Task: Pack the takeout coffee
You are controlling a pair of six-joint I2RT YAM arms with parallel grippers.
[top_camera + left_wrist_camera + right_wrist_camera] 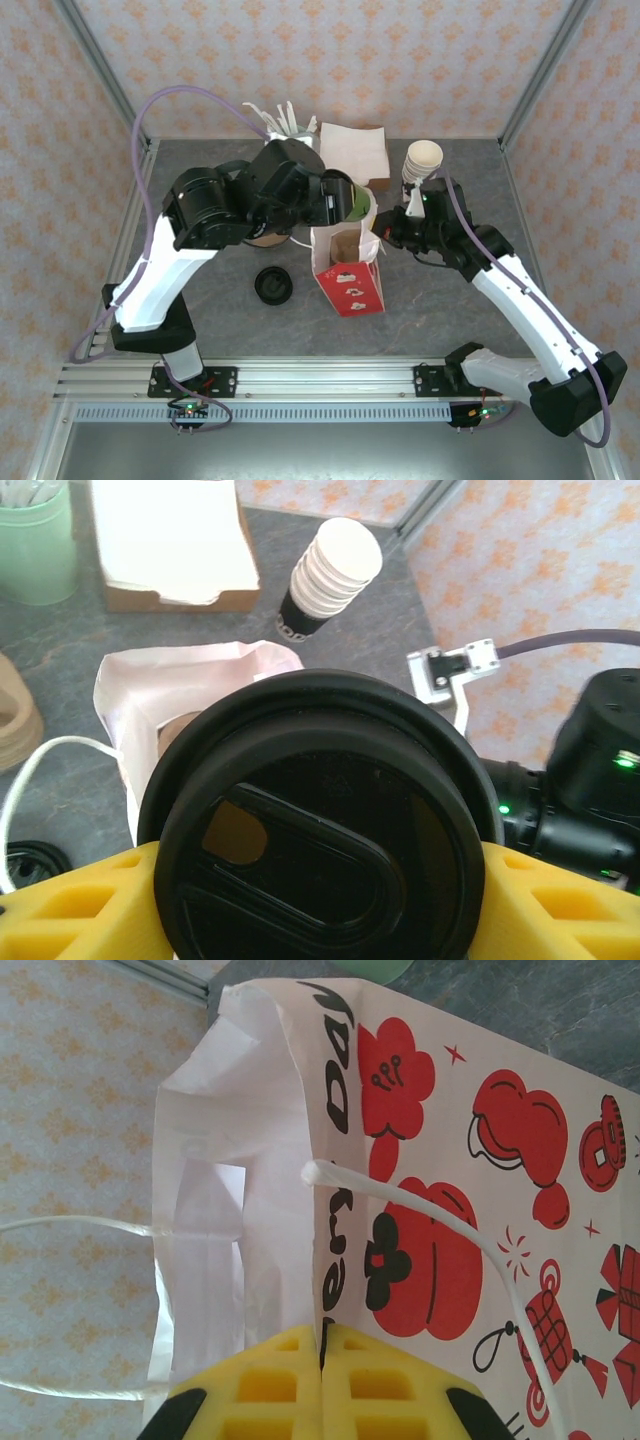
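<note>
Lower takeout coffee [320,820], clamped in L gripper [305,890], upright into paper bag [430,1210] w/ R gripper [322,1385] pinched on rim.

A flat black round lid [272,287] is laid on the grey table [430,320], left of the frame's centre. A stack of cream-coloured cups [420,160] is set upper right of centre. White napkins in a brown box [355,150] are seen at top middle, with a mint-green cup of white utensils [288,125] placed just to their left.
</note>
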